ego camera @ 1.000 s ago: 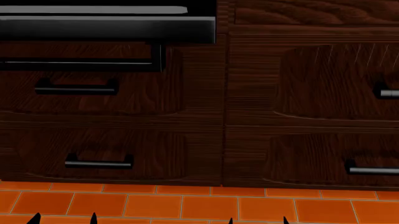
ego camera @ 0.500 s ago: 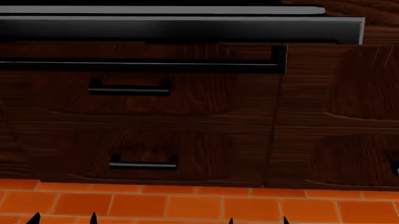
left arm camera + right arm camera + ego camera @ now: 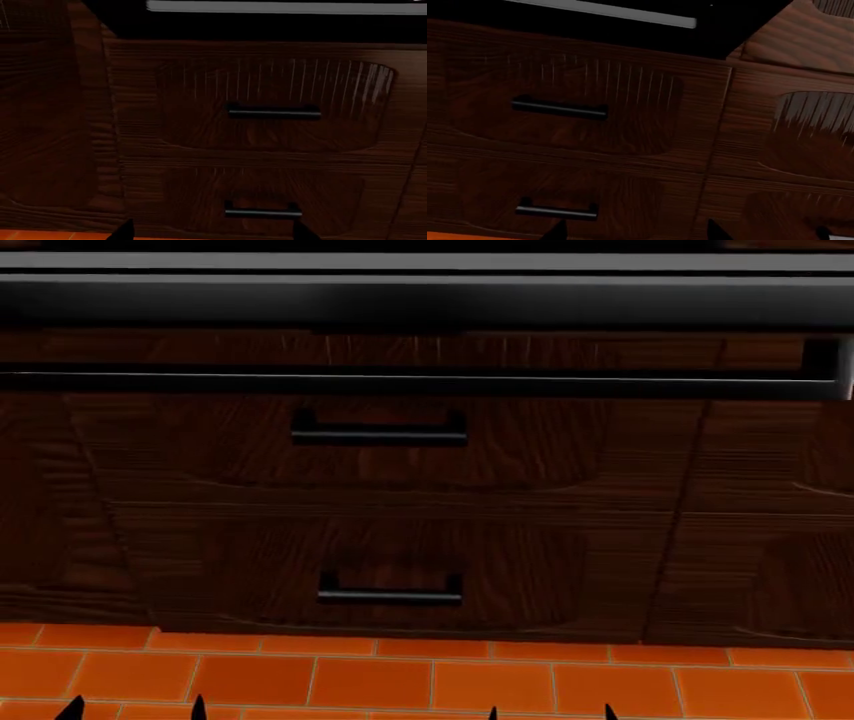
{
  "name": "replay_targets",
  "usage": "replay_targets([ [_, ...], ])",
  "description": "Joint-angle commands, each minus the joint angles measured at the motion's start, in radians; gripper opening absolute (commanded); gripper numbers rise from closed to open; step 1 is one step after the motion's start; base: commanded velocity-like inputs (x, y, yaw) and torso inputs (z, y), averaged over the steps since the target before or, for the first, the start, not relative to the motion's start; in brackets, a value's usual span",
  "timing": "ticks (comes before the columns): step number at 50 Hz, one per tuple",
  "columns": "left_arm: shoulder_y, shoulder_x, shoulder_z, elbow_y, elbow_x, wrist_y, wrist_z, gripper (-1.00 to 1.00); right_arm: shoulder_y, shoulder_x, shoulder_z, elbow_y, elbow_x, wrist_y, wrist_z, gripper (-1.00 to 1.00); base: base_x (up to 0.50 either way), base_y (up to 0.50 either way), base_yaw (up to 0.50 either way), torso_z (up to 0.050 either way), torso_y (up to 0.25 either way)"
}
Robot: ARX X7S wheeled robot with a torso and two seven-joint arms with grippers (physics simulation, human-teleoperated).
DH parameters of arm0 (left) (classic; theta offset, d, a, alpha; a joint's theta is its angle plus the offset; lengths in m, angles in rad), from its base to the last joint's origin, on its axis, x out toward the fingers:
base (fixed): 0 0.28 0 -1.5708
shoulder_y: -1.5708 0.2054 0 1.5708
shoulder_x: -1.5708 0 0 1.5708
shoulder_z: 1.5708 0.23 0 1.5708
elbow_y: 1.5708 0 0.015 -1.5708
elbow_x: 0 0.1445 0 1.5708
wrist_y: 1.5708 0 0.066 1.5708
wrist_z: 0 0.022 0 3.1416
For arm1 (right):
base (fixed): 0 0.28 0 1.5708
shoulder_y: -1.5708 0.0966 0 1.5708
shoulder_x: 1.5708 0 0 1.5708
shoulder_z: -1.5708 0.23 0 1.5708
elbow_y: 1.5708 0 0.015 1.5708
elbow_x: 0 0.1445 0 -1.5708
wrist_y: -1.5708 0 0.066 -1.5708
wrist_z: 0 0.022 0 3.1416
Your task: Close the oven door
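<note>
Only the dark fingertips of the left gripper point(image 3: 210, 231) and right gripper point(image 3: 635, 230) show at each wrist view's edge, spread apart, touching nothing. The head view alone shows the oven door point(image 3: 400, 300) hanging open as a wide black slab, its long bar handle point(image 3: 427, 380) just beneath. Both wrist views catch only the door's underside above two dark wood drawer fronts point(image 3: 267, 105). Orange floor tiles point(image 3: 400, 680) run below the cabinets.
</note>
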Motion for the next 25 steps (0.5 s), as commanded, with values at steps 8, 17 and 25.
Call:
replay_targets([
  [8, 0.001, -0.005, 0.008, 0.008, -0.009, -0.002, -0.007, 1.00, 0.002, 0.007, -0.002, 0.003, 0.013, -0.006, 0.006, 1.00, 0.00, 0.00, 0.00, 0.000, 0.000],
  [17, -0.004, -0.005, 0.012, -0.006, -0.010, 0.009, -0.008, 1.00, 0.004, 0.011, -0.013, 0.004, 0.005, 0.000, 0.010, 1.00, 0.07, 0.00, 0.00, 0.000, 0.000],
  [25, -0.001, -0.009, 0.016, 0.002, -0.010, 0.008, -0.012, 1.00, 0.002, 0.016, -0.016, 0.000, 0.011, -0.003, 0.010, 1.00, 0.25, 0.00, 0.00, 0.000, 0.000],
])
